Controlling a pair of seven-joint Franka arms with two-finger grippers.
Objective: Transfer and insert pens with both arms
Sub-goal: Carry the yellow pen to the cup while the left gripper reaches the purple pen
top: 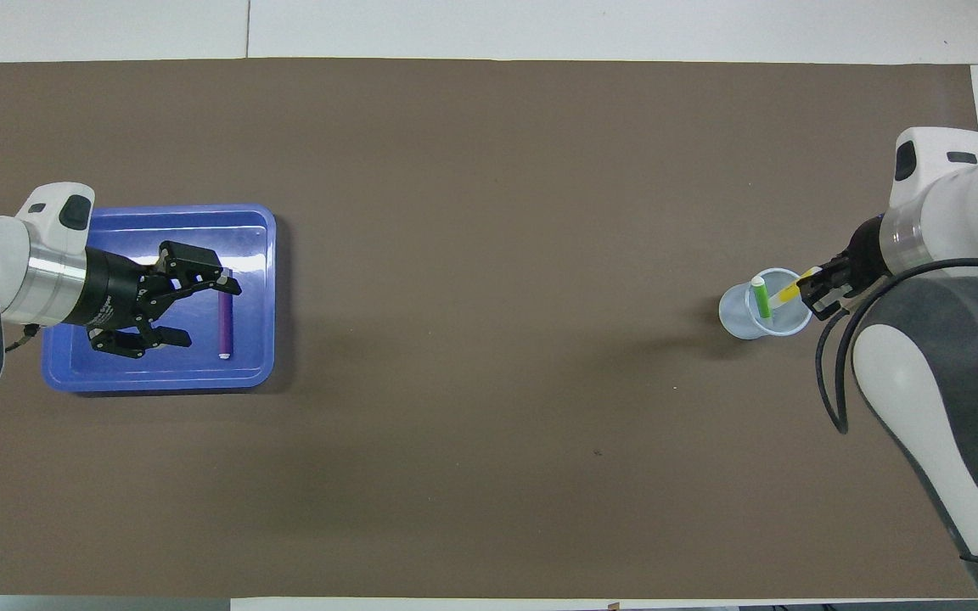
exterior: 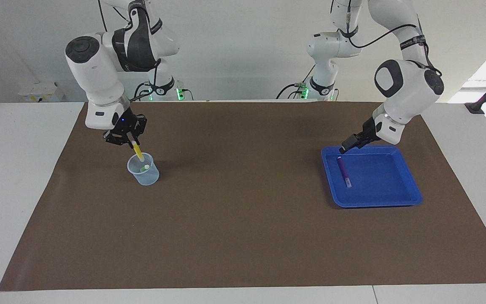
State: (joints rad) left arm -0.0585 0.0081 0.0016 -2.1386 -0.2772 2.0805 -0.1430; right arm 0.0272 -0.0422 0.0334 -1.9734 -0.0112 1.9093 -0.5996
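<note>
My right gripper (exterior: pixel 130 140) is shut on the yellow pen (exterior: pixel 138 152) and holds it tilted over the clear plastic cup (exterior: pixel 145 174), with the pen's lower end at the cup's mouth. In the overhead view the right gripper (top: pixel 820 290) holds the yellow pen (top: pixel 788 294) above the cup (top: pixel 739 318). The green pen (exterior: pixel 145 167) stands inside the cup, its pale end up (top: pixel 761 299). The purple pen (exterior: pixel 343 171) lies flat in the blue tray (exterior: pixel 378 169). My left gripper (exterior: pixel 347 146) is open and empty, over the tray's floor and just beside the purple pen (top: pixel 224 327).
A brown mat (exterior: pixel 243 219) covers the table between the cup and the tray (top: pixel 243 229). My two white arms with green-lit bases (exterior: pixel 310 90) stand at the robots' edge of the table. The left gripper (top: pixel 210 315) hangs over the tray's floor.
</note>
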